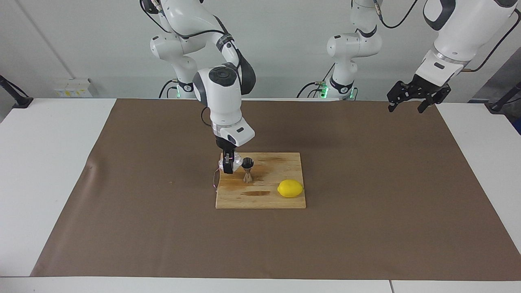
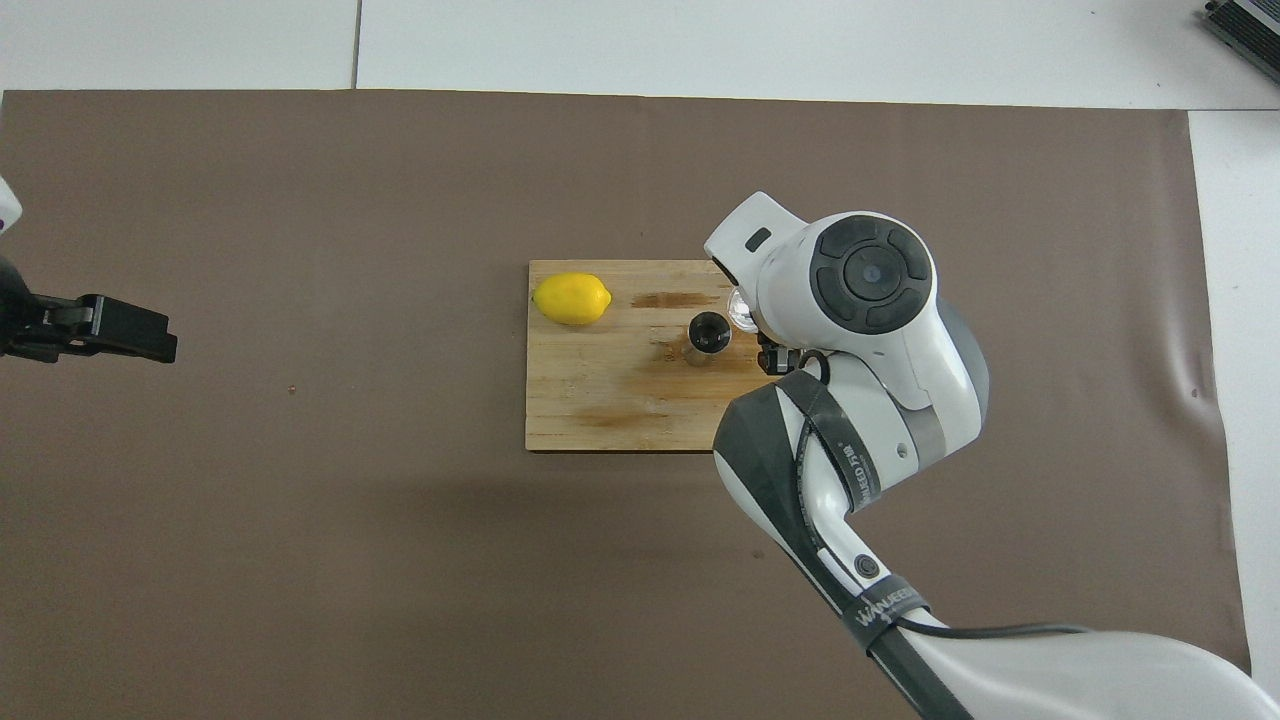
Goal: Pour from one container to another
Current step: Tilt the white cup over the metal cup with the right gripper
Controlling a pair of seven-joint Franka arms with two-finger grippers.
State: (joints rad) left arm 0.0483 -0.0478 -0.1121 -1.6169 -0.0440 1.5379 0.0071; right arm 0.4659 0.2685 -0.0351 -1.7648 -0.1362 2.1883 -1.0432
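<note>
1. Glass cup [image 1: 235,161], clear and faceted, sits pinched in the right gripper [image 1: 228,166] well above the wooden cutting board [image 1: 260,199], at the board's end toward the right arm. From overhead only a sliver of the cup [image 2: 741,316] shows past the arm's wrist.
2. The right gripper's fingers point down at a slight tilt and are clamped on the cup, which is right beside the jigger [image 1: 247,169] and close against its rim; whether the two touch cannot be told.
3. The jigger, a steel hourglass shape with a dark mouth [image 2: 708,334], stands upright on the board, between the cup and the lemon [image 1: 290,188].
4. The lemon lies on the board at the end toward the left arm, farther from the robots than the jigger and well apart from it.
5. The board rests on a brown mat [image 1: 366,228] that covers most of the white table [image 1: 44,162].
6. The left gripper [image 1: 411,99] waits in the air over the mat's edge at the left arm's end of the table, with its fingers spread wide and nothing between them.
</note>
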